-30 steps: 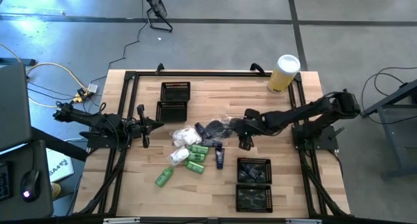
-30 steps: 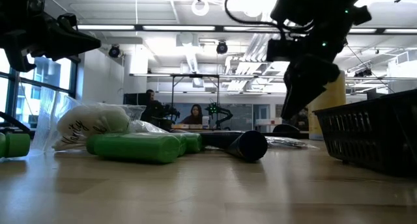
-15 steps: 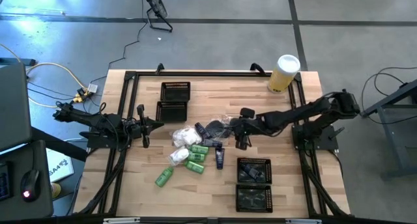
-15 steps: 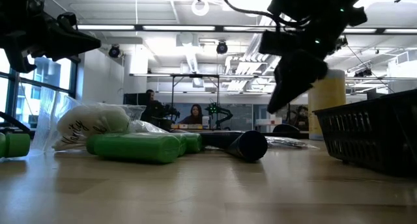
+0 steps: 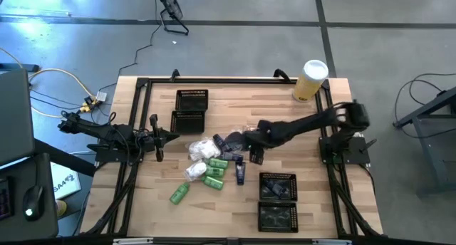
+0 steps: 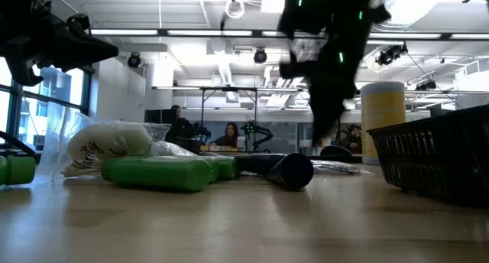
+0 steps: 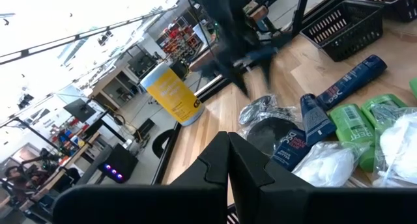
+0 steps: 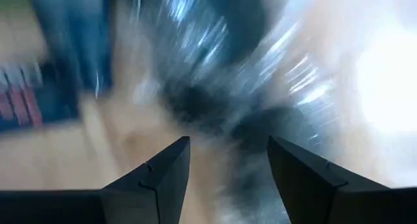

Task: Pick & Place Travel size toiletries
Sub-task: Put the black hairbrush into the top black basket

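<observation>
Bright green bottles (image 5: 214, 171), white crinkly packets (image 5: 202, 149), dark blue tubes (image 5: 240, 173). Black mesh trays (image 5: 277, 187); yellow cylinder (image 5: 310, 81) w/ white lid.

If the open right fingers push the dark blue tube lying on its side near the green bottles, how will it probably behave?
The dark blue tube lies on its side and looks round in the low view, so it may roll on the smooth wooden table. It looks small, so probably light and easily shifted. Green bottles lie close beside it and might be nudged too.
</observation>
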Controlling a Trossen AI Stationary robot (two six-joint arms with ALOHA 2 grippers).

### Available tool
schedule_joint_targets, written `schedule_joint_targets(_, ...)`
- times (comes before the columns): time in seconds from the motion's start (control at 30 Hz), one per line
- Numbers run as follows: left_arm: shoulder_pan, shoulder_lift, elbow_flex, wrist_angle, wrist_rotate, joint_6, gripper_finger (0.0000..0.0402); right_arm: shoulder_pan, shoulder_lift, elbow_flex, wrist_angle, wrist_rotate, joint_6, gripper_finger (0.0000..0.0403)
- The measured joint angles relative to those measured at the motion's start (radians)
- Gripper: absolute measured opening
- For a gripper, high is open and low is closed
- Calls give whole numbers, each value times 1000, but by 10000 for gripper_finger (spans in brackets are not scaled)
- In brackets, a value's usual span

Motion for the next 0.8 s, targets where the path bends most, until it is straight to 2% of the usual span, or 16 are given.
schedule_joint_targets(0.23, 0, 0, 0, -1, 0, 0, 0, 43, 95, 2, 20, 36, 55, 199)
schedule_joint_targets(0.33, 0, 0, 0, -1, 0, 0, 0, 54, 94, 9, 34, 68, 89, 199)
schedule_joint_targets(0.8, 0, 0, 0, -2, 1, 1, 0, 45, 97, 61, -76, 66, 134, 199)
